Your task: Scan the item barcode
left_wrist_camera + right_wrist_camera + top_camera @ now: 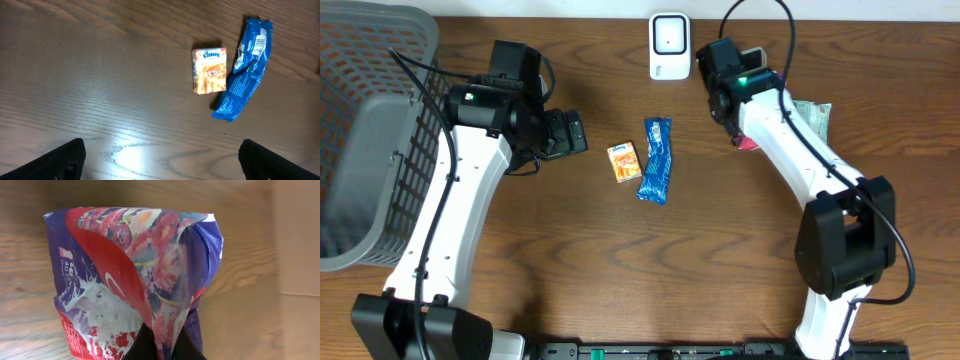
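Brown wooden tabletop (620,270) lies under both arms; a white scanner (669,45) stands at its far edge. Just right of the scanner, the right gripper (159,347) is clamped on a crumpled purple-and-red packet (135,275); its long axis runs straight out from the fingertips; its barcode cannot be made out; overhead, the right arm (790,150) hides nearly all of it. Left of the scanner, the left gripper (167,162) stands wide apart, holding nothing.

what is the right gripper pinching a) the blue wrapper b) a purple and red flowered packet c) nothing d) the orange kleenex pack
B: the right wrist view shows the right gripper shut on a purple and red flowered packet, while the kleenex pack and blue wrapper lie on the table.
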`<action>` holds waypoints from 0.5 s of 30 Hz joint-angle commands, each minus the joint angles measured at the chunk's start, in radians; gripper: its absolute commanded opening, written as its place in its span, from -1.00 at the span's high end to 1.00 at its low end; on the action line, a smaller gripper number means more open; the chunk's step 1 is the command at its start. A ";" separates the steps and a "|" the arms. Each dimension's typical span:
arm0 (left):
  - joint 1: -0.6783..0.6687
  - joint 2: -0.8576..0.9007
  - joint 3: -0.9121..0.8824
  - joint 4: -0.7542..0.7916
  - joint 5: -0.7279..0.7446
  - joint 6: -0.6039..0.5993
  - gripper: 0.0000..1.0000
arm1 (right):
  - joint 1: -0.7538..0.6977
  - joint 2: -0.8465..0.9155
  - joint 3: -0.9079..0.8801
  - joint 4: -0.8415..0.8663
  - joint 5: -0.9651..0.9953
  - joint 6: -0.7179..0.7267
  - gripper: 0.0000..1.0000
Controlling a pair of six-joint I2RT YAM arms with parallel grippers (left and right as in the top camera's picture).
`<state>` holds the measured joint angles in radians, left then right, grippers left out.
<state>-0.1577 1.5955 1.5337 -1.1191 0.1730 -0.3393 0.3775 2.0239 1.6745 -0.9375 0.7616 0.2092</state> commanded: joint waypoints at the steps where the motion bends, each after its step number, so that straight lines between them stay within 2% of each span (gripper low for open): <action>1: 0.004 0.004 0.005 -0.003 -0.010 0.006 -0.95 | 0.013 0.054 0.013 -0.001 0.082 0.023 0.98; 5: 0.004 0.004 0.005 -0.003 -0.010 0.006 -0.96 | 0.041 0.090 0.013 -0.010 -0.051 0.023 0.92; 8: 0.004 0.004 0.005 -0.003 -0.010 0.006 -0.96 | 0.065 0.093 0.013 -0.008 -0.232 0.053 0.59; 11: 0.004 0.004 0.005 -0.003 -0.010 0.006 -0.96 | 0.082 0.090 0.023 -0.006 -0.364 0.069 0.40; 12: 0.004 0.004 0.005 -0.003 -0.010 0.006 -0.96 | 0.084 0.090 0.028 -0.006 -0.392 0.068 0.17; 13: 0.004 0.004 0.005 -0.003 -0.010 0.006 -0.96 | 0.084 0.090 0.035 -0.008 -0.416 0.068 -0.17; 14: 0.004 0.004 0.005 -0.003 -0.010 0.006 -0.96 | 0.084 0.090 0.048 -0.019 -0.438 0.068 -0.32; 15: 0.004 0.004 0.005 -0.003 -0.010 0.006 -0.96 | 0.082 0.090 0.063 -0.032 -0.449 0.068 -0.39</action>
<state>-0.1581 1.5955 1.5337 -1.1191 0.1730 -0.3393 0.4599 2.1071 1.7069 -0.9482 0.4831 0.2543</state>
